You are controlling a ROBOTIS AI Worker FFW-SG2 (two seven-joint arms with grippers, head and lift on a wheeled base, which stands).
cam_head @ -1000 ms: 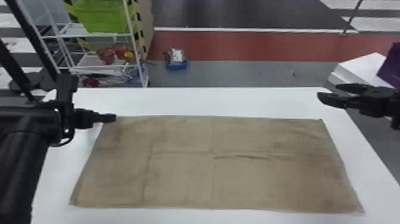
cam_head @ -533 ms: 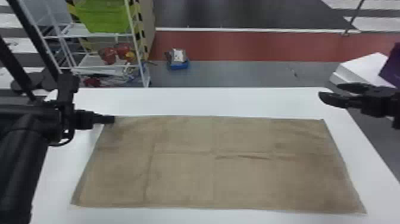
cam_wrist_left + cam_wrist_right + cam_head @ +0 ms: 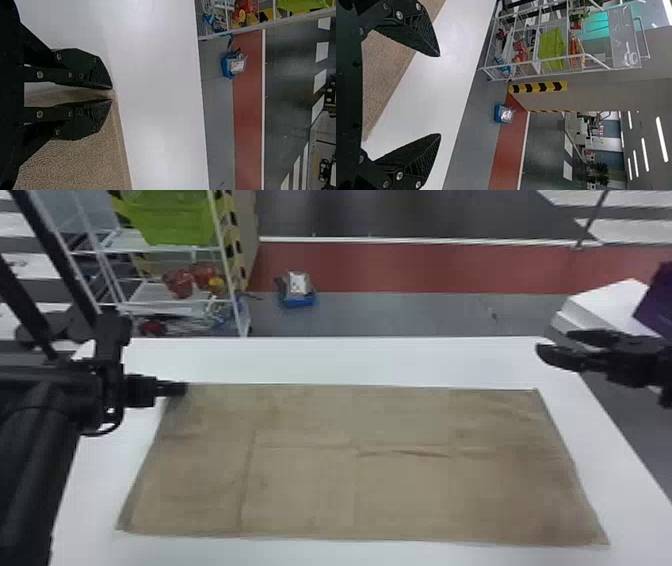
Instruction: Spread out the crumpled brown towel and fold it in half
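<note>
Beyond the white table [image 3: 350, 360], a green bin [image 3: 175, 220] sits on a rack at the far left. The brown towel [image 3: 400, 495] lies spread flat across the table, lightly creased. At its far left corner, the left gripper [image 3: 183, 389] is closing its fingertips on the cloth. The right gripper [image 3: 553, 344], fingers parted, hangs beyond the towel's far right corner, apart from it.

My left gripper [image 3: 183, 389] reached in from the left, its fingers nearly together; my right gripper [image 3: 553, 341] hung at far right, fingers spread wide.
</note>
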